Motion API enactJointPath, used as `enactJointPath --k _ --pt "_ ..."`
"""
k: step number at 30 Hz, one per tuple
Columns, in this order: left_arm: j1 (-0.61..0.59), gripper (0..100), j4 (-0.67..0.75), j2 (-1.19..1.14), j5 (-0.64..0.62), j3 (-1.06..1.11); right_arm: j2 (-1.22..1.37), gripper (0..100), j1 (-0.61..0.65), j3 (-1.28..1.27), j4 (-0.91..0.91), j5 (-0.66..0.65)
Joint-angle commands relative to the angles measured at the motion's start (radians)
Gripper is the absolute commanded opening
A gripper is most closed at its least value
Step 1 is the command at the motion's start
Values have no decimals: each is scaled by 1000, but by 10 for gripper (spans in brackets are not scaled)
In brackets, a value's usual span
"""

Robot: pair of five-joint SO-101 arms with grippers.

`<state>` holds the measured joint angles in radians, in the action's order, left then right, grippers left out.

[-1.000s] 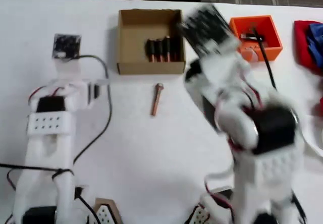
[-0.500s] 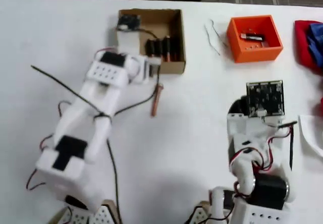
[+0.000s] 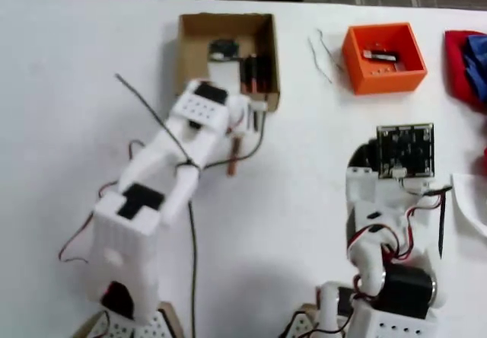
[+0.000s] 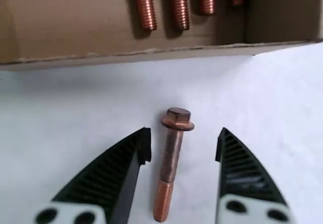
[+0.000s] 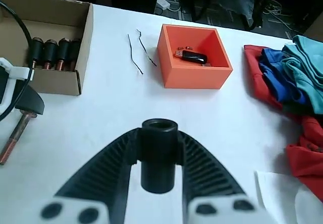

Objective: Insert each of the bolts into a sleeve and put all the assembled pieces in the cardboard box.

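As it lies flat, copper bolt (image 4: 170, 166), flanged hex head, threaded tip

A copper hex-head bolt (image 4: 173, 163) lies just before the brown cardboard box (image 3: 192, 49), between the left gripper (image 4: 183, 134)'s parted jaws. Well to its right, the right gripper (image 5: 158, 139) clasps a black cylindrical sleeve (image 5: 158, 168).

No legible text, number, label or sign anywhere.
Cardboard box (image 3: 186, 64), upper middle of high view: plain brown walls, no print.
Orange bin (image 3: 384, 81), upper right: plain walls.
Circuit board (image 3: 405, 149), right of centre: any markings too small to read.
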<state>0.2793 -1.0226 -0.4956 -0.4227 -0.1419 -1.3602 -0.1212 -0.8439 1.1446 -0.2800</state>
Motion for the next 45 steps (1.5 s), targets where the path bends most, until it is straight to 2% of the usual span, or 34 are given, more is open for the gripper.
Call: enactJointPath --k 1,4,13,17,24,31,38,45 --pt "-9 229 -11 0 63 -47 -10 23 -7 6 -24 6" --pt "-11 229 -6 -5 98 -47 -10 23 -4 6 -24 6" --pt "-14 229 -11 -75 101 -50 -10 23 -7 6 -24 6" --pt "-15 229 -15 -135 103 -131 -13 23 -7 6 -24 6" --pt "-21 225 -203 -307 103 -392 -18 23 -10 6 -19 5" --pt "-23 92 -358 -431 103 -647 -18 23 -10 6 -24 3" --pt "-17 127 -404 -451 107 -774 -18 23 -10 6 -24 -2" --pt "-3 208 -445 -460 204 -774 -18 23 -10 6 -24 -2"
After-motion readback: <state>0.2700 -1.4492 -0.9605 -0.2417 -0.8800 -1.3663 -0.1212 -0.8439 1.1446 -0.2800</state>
